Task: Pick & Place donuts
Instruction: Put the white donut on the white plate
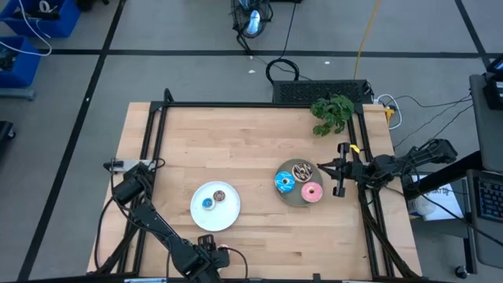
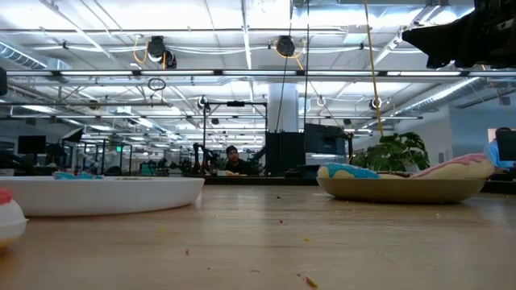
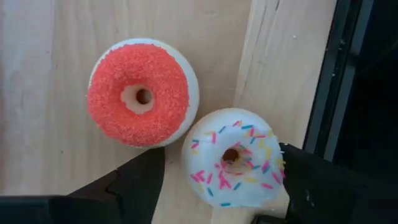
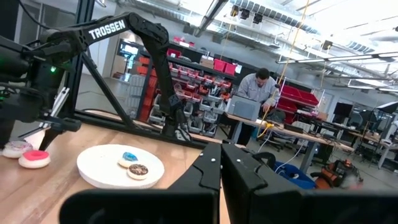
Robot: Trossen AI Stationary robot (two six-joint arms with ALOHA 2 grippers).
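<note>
The left wrist view looks straight down on two tiny donuts lying flat on the wood: a red one (image 3: pixel 138 93) and a whitish-pink sprinkled one (image 3: pixel 233 158). My left gripper (image 3: pixel 222 154) is open above the table's near edge (image 1: pixel 211 253), with a finger on each side of the whitish-pink donut. A white plate (image 1: pixel 228 220) holds a tiny blue donut (image 1: pixel 207 203) and a tiny brown donut (image 1: pixel 221 195). A grey plate (image 1: pixel 292 200) holds the blue (image 1: pixel 284 183), pink (image 1: pixel 311 192) and white-striped dark brown (image 1: pixel 302 170) donuts. My right gripper (image 1: pixel 321 167) is shut and hovers by the grey plate's right rim. My left gripper comes from above, pointing down, its open fingers (image 3: pixel 134 186) standing on either side of the whitish-pink donut, which lies flat on the table. One finger sits right at the donut's rim (image 3: pixel 277 163); whether it touches, I cannot tell.
A black frame rail (image 3: pixel 339 74) runs close beside the two tiny donuts at the table's near edge. A green plant (image 1: pixel 332 112) stands at the far right corner. Bare wood lies between the plates and across the table's far half. A person works at a bench (image 4: pixel 258 90) beyond the table.
</note>
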